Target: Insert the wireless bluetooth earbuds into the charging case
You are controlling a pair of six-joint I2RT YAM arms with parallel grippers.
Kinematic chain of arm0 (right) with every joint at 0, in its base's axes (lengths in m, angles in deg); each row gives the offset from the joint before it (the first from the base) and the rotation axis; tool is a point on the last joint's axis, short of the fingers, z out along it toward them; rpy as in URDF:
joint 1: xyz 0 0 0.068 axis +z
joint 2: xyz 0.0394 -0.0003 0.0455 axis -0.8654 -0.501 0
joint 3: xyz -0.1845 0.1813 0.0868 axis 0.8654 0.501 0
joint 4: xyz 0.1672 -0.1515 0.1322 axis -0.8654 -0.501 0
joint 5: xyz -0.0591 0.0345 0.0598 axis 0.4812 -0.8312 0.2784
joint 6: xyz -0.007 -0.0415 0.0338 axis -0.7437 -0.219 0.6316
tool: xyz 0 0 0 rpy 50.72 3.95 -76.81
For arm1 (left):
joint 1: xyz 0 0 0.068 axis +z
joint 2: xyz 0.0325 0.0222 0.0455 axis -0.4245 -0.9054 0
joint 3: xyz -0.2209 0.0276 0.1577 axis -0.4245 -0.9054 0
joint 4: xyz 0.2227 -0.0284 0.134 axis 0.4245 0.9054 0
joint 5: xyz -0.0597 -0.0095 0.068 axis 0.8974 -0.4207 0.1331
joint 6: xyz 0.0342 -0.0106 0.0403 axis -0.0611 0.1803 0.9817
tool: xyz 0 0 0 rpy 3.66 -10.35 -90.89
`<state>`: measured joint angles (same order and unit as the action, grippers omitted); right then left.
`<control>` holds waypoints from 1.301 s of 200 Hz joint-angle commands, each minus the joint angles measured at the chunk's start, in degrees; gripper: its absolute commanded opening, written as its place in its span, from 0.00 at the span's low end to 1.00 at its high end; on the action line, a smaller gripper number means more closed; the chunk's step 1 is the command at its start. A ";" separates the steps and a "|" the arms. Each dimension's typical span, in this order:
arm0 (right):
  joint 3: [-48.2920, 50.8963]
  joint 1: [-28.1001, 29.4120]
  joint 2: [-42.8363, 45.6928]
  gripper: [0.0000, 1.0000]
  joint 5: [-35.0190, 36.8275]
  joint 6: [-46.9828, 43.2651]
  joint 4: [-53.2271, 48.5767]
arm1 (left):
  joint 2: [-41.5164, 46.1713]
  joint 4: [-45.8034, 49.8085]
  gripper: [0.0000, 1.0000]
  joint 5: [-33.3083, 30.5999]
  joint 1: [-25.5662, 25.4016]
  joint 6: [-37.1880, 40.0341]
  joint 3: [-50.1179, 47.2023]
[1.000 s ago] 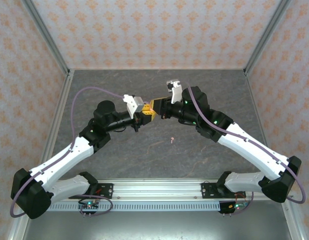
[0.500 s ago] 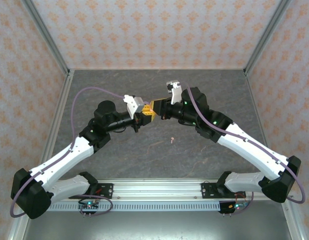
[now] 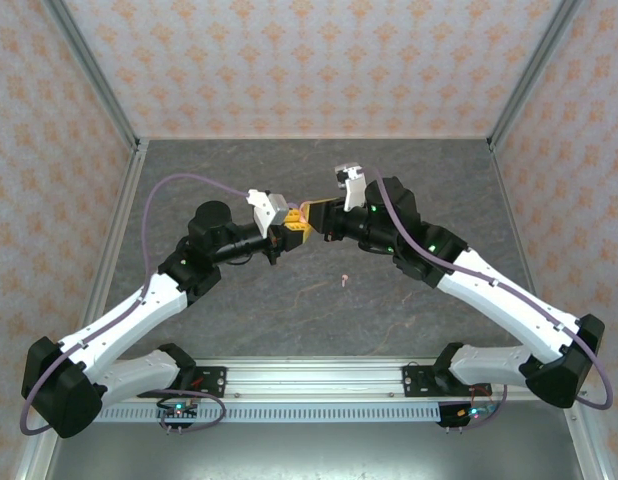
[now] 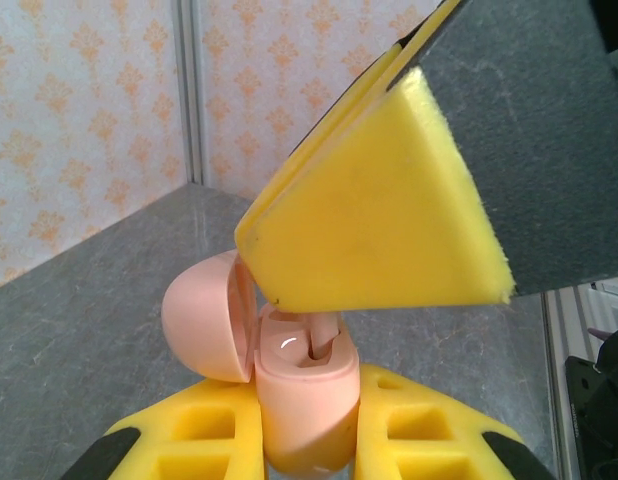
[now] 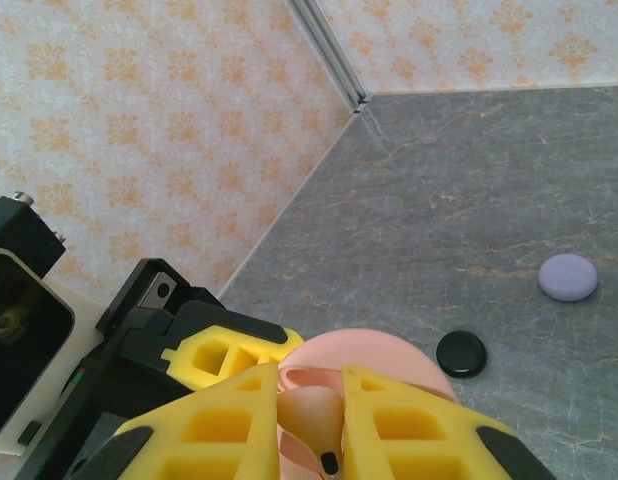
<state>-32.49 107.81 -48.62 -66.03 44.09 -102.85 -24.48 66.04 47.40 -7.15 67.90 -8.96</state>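
Pink earbud (image 5: 311,415) sits in right jaws while left jaws grip open charging case (image 4: 304,400).

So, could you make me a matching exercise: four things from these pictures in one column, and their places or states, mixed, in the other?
1 charging case
2 black disc
3 lilac disc
4 loose earbud

a on the table, near the right wrist view's right edge
b on the table, nearest the case in that view
c lid open, in the left gripper
d alone on the table in the top view

Pairs: 1-c, 2-b, 3-a, 4-d
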 commanded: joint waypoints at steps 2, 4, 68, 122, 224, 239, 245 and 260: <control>0.52 0.37 1.45 0.18 0.62 0.23 0.34 | 0.63 -2.36 0.00 -1.24 -0.67 0.36 1.94; 0.63 0.37 1.52 0.18 0.62 0.19 0.41 | 0.67 -2.37 0.00 -1.27 -0.62 0.36 1.94; 0.70 0.37 0.67 0.18 -0.26 0.48 0.62 | 0.67 -2.27 0.00 -1.16 -0.62 0.36 2.21; -1.16 0.37 0.31 0.34 -0.54 -0.54 -1.23 | 0.68 -2.19 0.00 -1.10 -0.61 0.49 2.35; -10.81 -3.36 2.51 0.60 6.23 -4.03 -17.82 | 2.23 1.18 0.00 -2.23 -0.62 2.42 1.64; -10.70 -5.94 2.35 0.63 5.94 -2.87 -21.15 | 3.02 1.48 0.00 -2.64 -0.62 2.62 1.10; -10.35 -7.01 2.27 0.64 5.81 -2.52 -22.26 | 3.40 1.63 0.00 -2.80 -0.66 2.73 0.91; -9.45 -9.39 1.61 0.66 6.09 -1.46 -25.59 | 4.30 2.85 0.00 -3.27 -0.61 3.15 0.74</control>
<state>-41.80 101.36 -46.85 -61.90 41.27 -119.88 -22.75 67.66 45.91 -7.17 69.29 -8.74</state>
